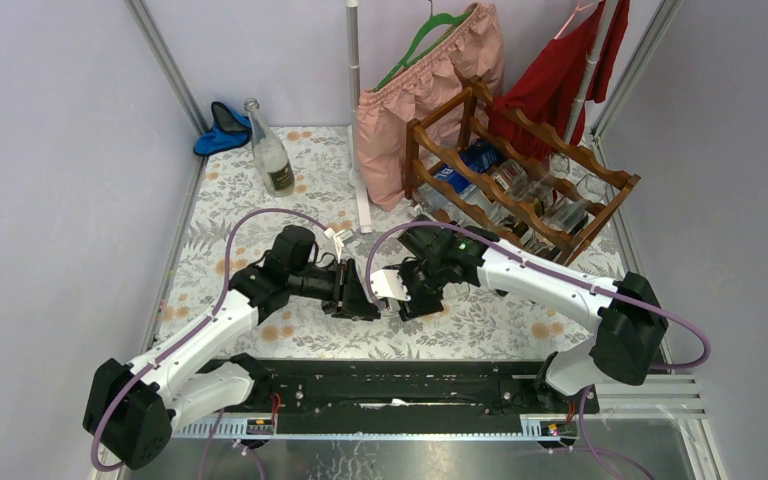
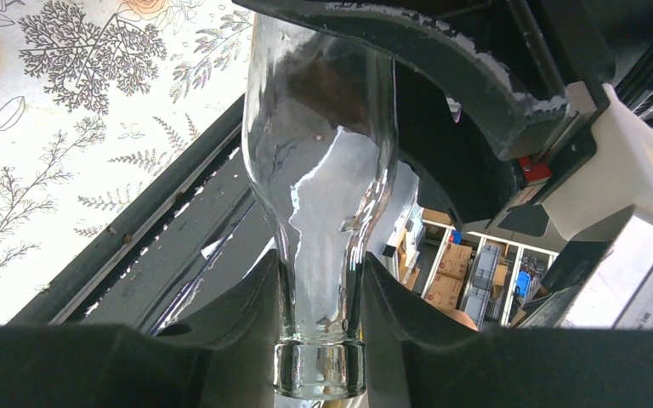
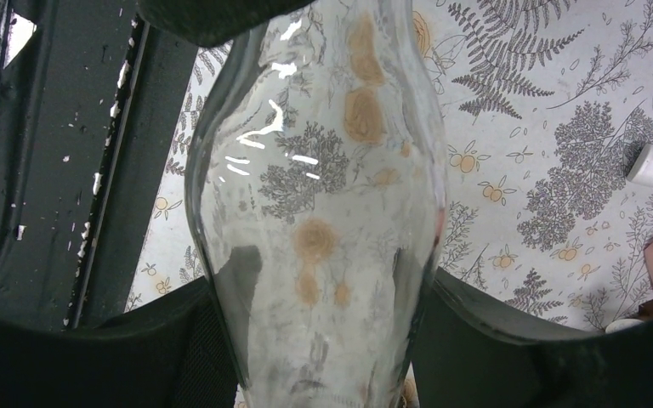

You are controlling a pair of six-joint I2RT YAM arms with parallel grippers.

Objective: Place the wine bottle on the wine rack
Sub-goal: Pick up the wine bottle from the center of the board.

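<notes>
The wine bottle (image 2: 332, 170) is clear, unlabelled glass with a rounded shoulder, a slim neck and a thick lip. The flowered print shows straight through its body. It lies roughly level between the two arms, near the middle of the near edge of the surface, neck towards the left arm (image 1: 210, 330) and body towards the right arm (image 1: 550, 280). The left jaws are clamped on the neck just behind the lip, and the right jaws are clamped on the wide body. The glass does not touch the surface.

The wine rack (image 1: 412, 165) stands at the far right corner, well apart from the held bottle. It is reddish-brown wood with wavy rails in tiers. Glass bottles already lie in it, but their number cannot be counted.

There are two arms and one rack. A second bottle (image 1: 270, 150) of clear glass, with a label low on its body, stands upright near the far left corner. Beside it, in that corner, lies one blue cloth item (image 1: 222, 128). Two white poles rise at the far edge. Two garments hang behind the rack: pink shorts (image 1: 430, 90) on a green hanger and a red garment (image 1: 560, 70).

The surface (image 1: 260, 200) has a white covering printed with grey leaves and orange flowers, and a black rail (image 1: 390, 385) runs along its near edge. Pale lilac walls enclose it.
</notes>
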